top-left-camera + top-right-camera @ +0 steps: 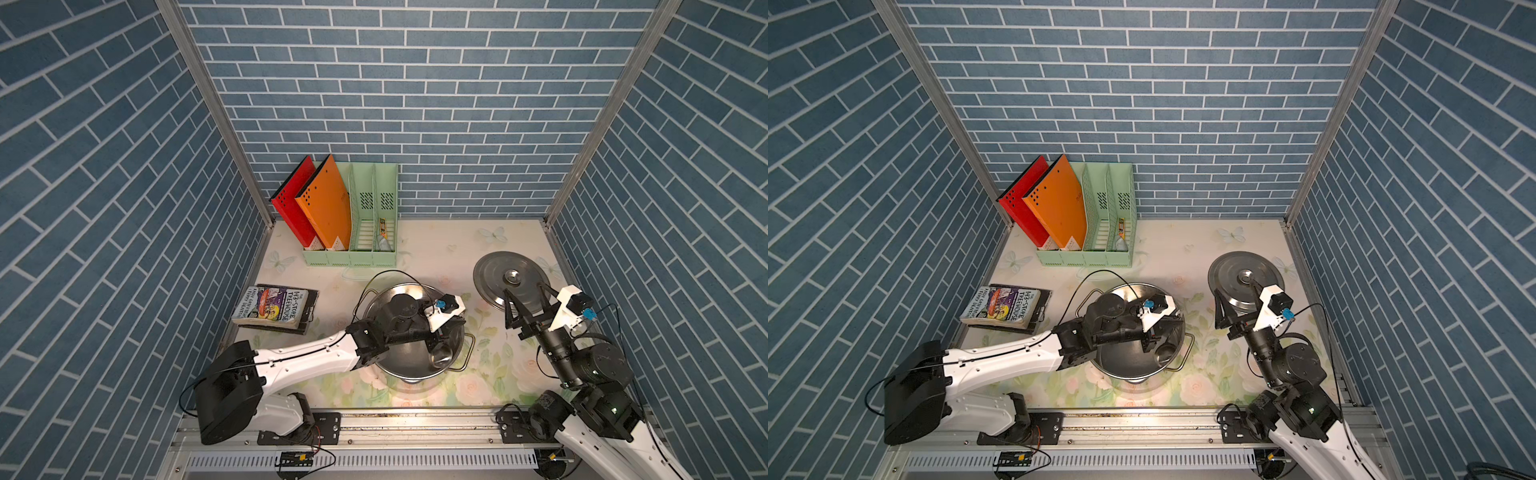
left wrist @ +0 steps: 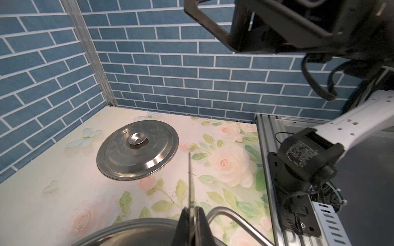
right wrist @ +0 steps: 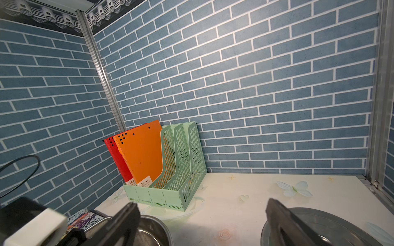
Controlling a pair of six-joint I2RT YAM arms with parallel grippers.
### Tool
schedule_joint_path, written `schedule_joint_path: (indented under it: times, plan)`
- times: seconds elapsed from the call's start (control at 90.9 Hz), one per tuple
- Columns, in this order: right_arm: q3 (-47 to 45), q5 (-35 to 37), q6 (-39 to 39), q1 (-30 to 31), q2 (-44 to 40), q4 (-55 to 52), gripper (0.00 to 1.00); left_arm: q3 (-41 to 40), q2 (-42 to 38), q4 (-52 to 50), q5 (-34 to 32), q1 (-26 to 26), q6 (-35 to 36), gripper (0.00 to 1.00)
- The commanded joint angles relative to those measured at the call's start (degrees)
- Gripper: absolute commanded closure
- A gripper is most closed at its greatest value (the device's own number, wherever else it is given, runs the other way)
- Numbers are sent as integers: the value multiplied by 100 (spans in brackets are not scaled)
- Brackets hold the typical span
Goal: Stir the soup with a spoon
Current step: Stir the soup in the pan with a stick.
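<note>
Spoon (image 1: 439,356) bowl-down inside pot (image 1: 415,374), thin handle pinched between closed fingers of left gripper (image 2: 193,210). Pot mid-table on flowered cloth (image 1: 436,249). Lid (image 1: 490,278) flat nearby, apart from pot. Right gripper (image 1: 523,291) spread wide, empty, above lid's near edge. File rack (image 1: 351,257) and book (image 1: 272,309) farther off.

Three walls close the scene: a far wall (image 1: 415,104), a left wall (image 1: 83,208) and a right wall (image 1: 685,208), all covered with a blue brick pattern with white joints. Grey metal posts (image 1: 216,112) stand in the two far corners. The desk (image 1: 440,245) has a pale cover printed with roses and butterflies. Along its near edge runs a metal rail (image 1: 415,424) with a bright reflection on it.
</note>
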Motion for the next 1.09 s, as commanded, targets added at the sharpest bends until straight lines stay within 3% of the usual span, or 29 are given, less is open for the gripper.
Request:
schedule_joint_path:
  times: [0.0, 0.187, 0.385, 0.528, 0.704, 0.902, 1.078]
  plan:
    - [61, 62, -141, 11, -33, 132, 3, -326, -492, -514, -164, -184, -242, 100]
    - [22, -30, -126, 15, 133, 342, 3, -885, -1484, -1275, -940, -275, -806, 100]
    - [38, -135, -124, 14, 334, 518, 3, -1126, -2372, -2290, -2333, -280, -1434, 100]
    - [50, -177, -124, 14, 421, 601, 3, -992, -2581, -3110, -3548, -241, -1760, 100]
    - [69, -187, -133, 19, 417, 581, 3, -749, -2629, -3475, -4563, 62, -1868, 100]
    - [69, -170, -124, 6, 363, 568, 3, -552, -2126, -2551, -4725, 593, -1452, 100]
    - [96, -122, -131, 14, 258, 459, 3, -296, -1211, -1253, -4262, 788, -883, 100]
